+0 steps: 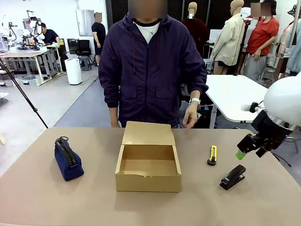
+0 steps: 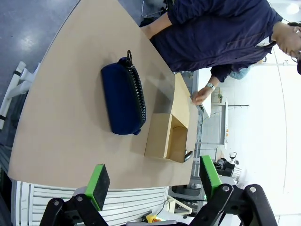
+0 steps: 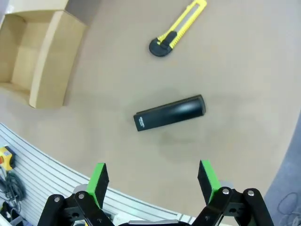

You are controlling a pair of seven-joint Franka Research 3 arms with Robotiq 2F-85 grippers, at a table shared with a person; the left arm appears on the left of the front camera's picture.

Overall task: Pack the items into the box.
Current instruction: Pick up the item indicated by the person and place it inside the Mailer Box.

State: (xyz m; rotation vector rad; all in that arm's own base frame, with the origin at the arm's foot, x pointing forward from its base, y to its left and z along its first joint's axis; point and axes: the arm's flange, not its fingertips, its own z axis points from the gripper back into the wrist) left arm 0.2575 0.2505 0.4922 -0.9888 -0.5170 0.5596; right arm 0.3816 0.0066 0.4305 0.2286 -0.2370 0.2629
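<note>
The brown cardboard box (image 1: 148, 181) stands open mid-table, its lid flap folded back toward the person, with nothing inside. The navy zip pouch (image 1: 68, 159) lies to its left. A yellow-and-black utility knife (image 1: 213, 155) and a black stapler-like tool (image 1: 233, 177) lie to its right. My right gripper (image 1: 247, 150) hovers open above the table, just right of the stapler. In the right wrist view the right gripper (image 3: 153, 181) is open over the stapler (image 3: 170, 113), with the knife (image 3: 178, 29) and box (image 3: 49, 66) beyond. My left gripper (image 2: 153, 181) is open and high, looking down on the pouch (image 2: 123, 99) and box (image 2: 157, 136).
A person in a dark jacket stands at the far side behind the box, one hand (image 1: 190, 115) hanging near the table edge. The brown tabletop (image 1: 42, 197) is bare in front of the box. A white table (image 1: 235, 94) stands behind at right.
</note>
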